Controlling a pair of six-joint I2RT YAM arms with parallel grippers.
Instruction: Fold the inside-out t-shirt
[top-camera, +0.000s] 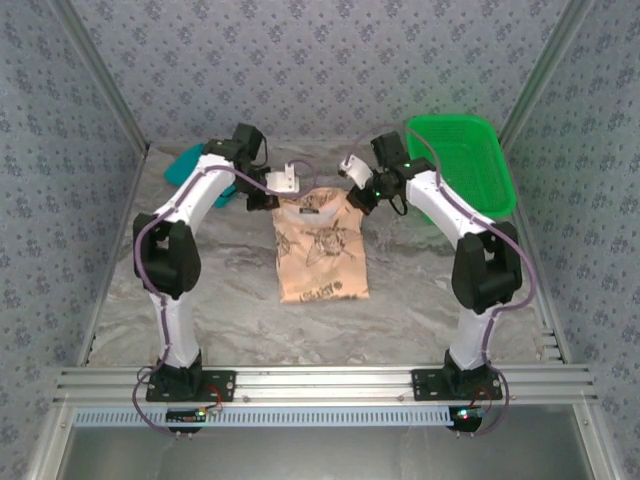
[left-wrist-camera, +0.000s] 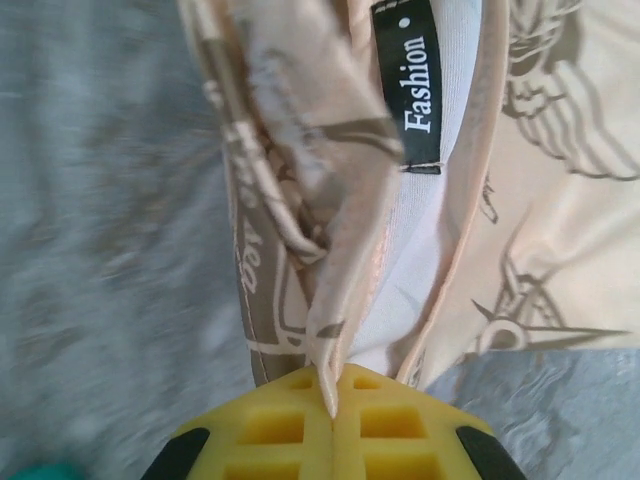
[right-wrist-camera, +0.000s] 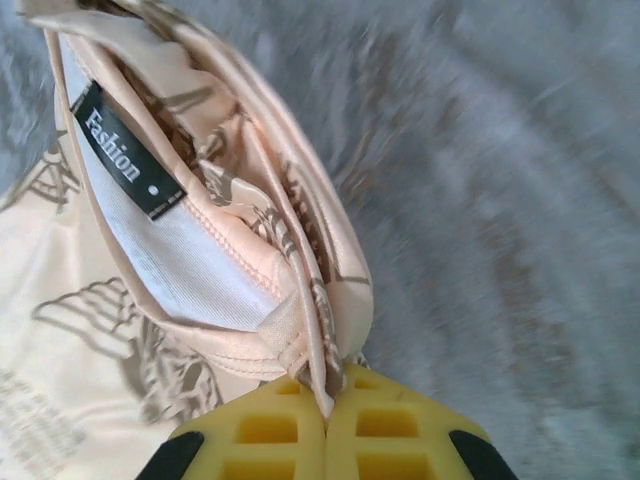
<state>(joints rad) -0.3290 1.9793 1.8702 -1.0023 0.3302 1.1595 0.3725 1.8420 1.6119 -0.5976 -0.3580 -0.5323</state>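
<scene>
Now the left gripper and right gripper each squeeze a thin edge of the inside-out t-shirt between shut jaws; the rest lies past the tips. A hard pull could slip it out.

A bright green plastic basket with mesh walls sits at the far right of the grey marbled counter, close to the right-hand wall. In the far left corner lies a teal folded cloth, partly hidden and well apart from the basket. Blue-grey wallpaper with a small repeating floral print covers the walls on three sides. A ribbed aluminium rail runs along the counter's near edge. In the left wrist view a blurred teal patch shows at the bottom left corner, possibly that same cloth.
</scene>
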